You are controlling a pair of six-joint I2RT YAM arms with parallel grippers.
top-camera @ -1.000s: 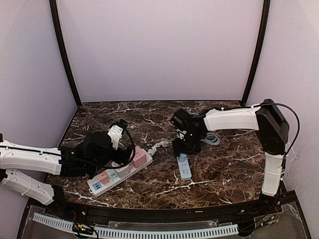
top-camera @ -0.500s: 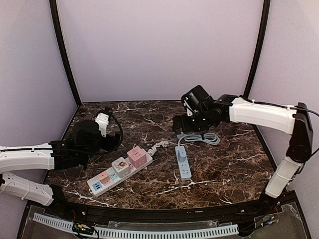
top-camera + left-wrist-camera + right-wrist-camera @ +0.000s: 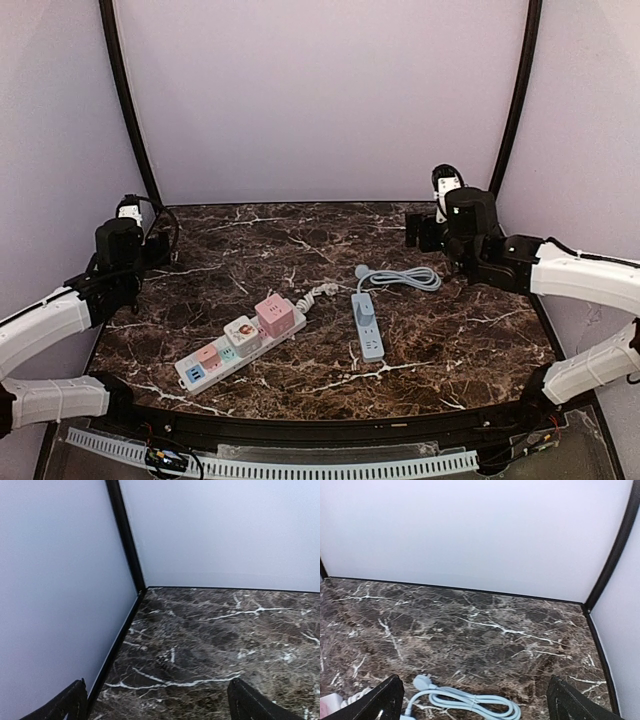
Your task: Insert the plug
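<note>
A dark brown marble table (image 3: 450,350) with white veins, seen from above, with two white-and-black robot arms reaching in from the near corners.

Nearest the front edge, left of centre, a white power strip (image 3: 205,365) lies at a slant, its pastel pink and blue sockets facing up. A pink cube adapter (image 3: 277,315) sits on its far end, and a white cord (image 3: 320,292) runs from that end toward the middle of the table.

Just right of centre lies a slim blue power strip (image 3: 369,330), well apart from the white one. Its pale blue cable (image 3: 410,278) loops in a flat coil just behind it. The plug (image 3: 362,270) at the cable's end rests loose on the marble at the left of the coil, in no socket and touched by neither arm.

Farther back, the left gripper (image 3: 159,706) hangs at the left edge of the table, facing the back left corner. Its two black fingers (image 3: 67,705) stand wide apart with only bare marble between them.

The right gripper (image 3: 475,705) hangs toward the back right, just beyond the coil. Its fingers (image 3: 570,705) are likewise spread wide and hold nothing.

Plain pale lilac walls (image 3: 320,100) with black corner posts (image 3: 128,110) close off the back.
</note>
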